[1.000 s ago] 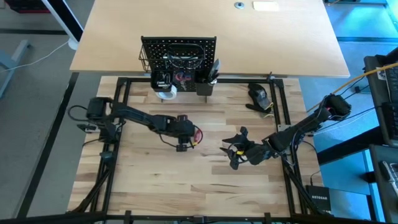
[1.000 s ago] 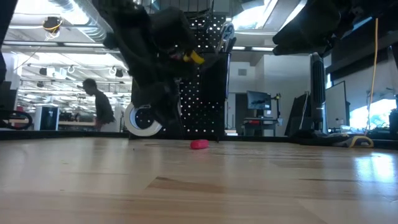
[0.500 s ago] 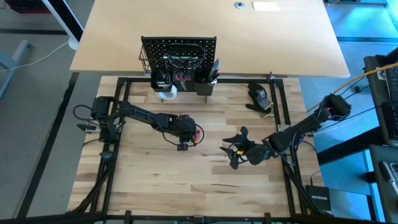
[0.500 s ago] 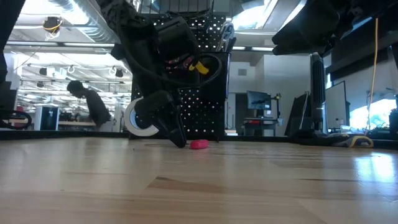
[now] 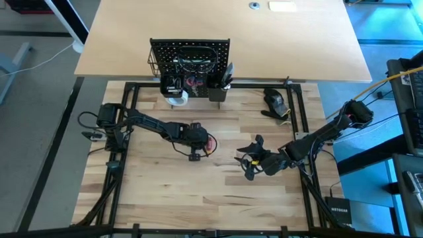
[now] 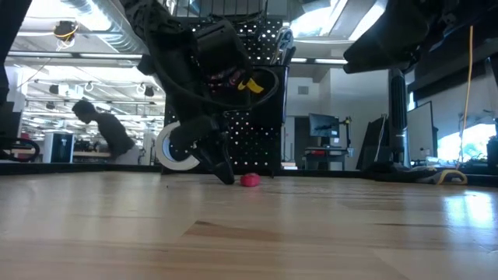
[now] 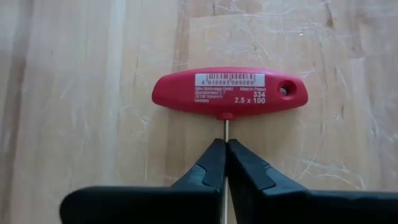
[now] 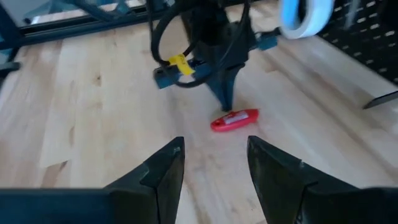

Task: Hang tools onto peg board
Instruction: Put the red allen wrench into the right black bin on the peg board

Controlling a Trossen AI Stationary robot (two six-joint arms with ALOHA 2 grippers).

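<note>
A T-handle hex key with a red handle (image 7: 230, 90) and a thin metal shaft (image 7: 226, 127) lies flat on the wooden table; it also shows in the high view (image 5: 210, 142) and the low view (image 6: 250, 180). My left gripper (image 7: 225, 149) is shut on its shaft, low at the table's middle (image 5: 193, 148). My right gripper (image 8: 214, 155) is open and empty, held above the table to the right (image 5: 250, 164). The black peg board (image 5: 190, 56) stands upright at the far edge, with a white tape roll (image 5: 177, 99) at its foot. My left gripper pinches the hex key's thin shaft (image 7: 226, 132) between its two fingertips, just behind the red handle. The fingers (image 6: 224, 173) slant down to the table and lie along the shaft. The red handle rests flat on the table.
Black work gloves with a yellow mark (image 5: 276, 102) lie at the far right. Black frame rails (image 5: 129, 99) border the work area. Cups and a wire basket on the peg board hold tools. A person (image 6: 105, 132) moves in the room behind. Bare wood lies toward the near edge.
My left gripper has gone down to the table, its fingertips now beside the red handle. The hex key has stayed on the table. My right arm has kept still.
</note>
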